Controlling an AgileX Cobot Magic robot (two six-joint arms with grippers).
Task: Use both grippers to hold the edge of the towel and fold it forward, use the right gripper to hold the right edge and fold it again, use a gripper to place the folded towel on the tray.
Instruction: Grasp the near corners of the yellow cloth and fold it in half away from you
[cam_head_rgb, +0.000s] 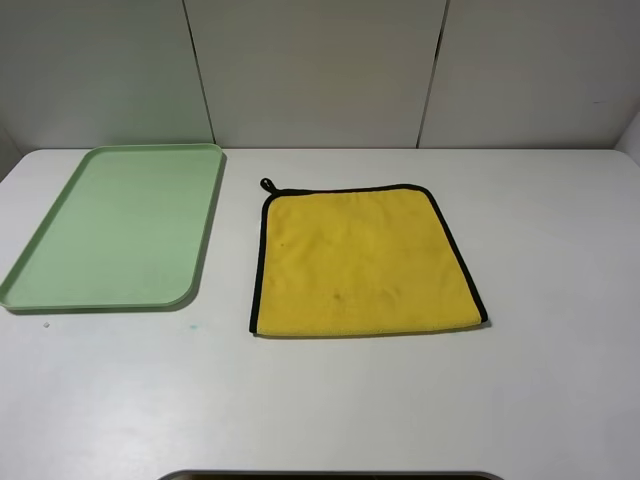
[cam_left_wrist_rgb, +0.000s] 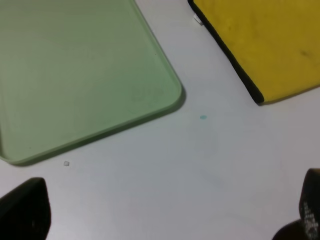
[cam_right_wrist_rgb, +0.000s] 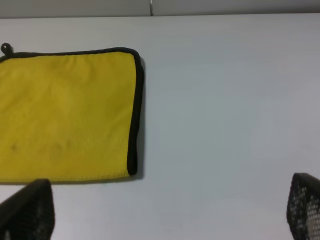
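left gripper (cam_left_wrist_rgb: 164, 212) | two matt black fingers (cam_left_wrist_rgb: 22, 212), broad with rounded tips | one tip plain and dark, the other flecked with pale speckled markings | right gripper (cam_right_wrist_rgb: 165, 210) | two black fingers (cam_right_wrist_rgb: 305, 210) with blunt tips | pads covered in a fine dotted grid, clearer on one than the other

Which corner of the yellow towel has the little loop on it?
The far-left corner of the black-edged yellow cloth towel, toward the green plastic tray: a small black loop sticks out there, none elsewhere.
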